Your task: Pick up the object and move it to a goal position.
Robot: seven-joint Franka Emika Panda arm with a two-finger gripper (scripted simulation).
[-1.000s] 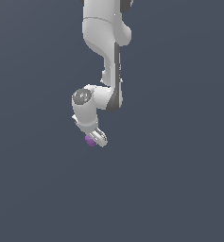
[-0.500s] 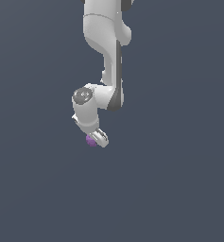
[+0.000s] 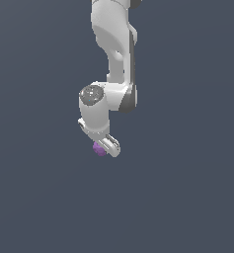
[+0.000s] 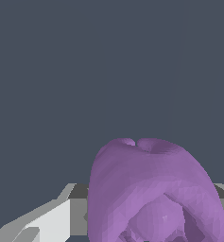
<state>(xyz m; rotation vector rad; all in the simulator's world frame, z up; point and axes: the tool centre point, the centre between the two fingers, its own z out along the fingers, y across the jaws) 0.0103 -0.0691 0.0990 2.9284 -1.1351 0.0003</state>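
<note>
The object [image 3: 98, 149] is a small purple lumpy ball, seen at the tip of the white arm in the exterior view. My gripper [image 3: 104, 148] is shut on it, with one white finger [image 3: 111, 146] showing beside it on the exterior view's right. In the wrist view the object [image 4: 153, 194] fills the lower part of the picture, close to the camera, and a grey-white finger [image 4: 47, 220] shows beside it. The other finger is mostly hidden behind the ball.
A plain dark grey surface [image 3: 187, 197] fills the background in both views. The white arm [image 3: 113, 59] comes down from the top of the exterior view.
The arm and the purple ball have shifted visibly to the right between the earlier frames and now; the grip is unchanged.
</note>
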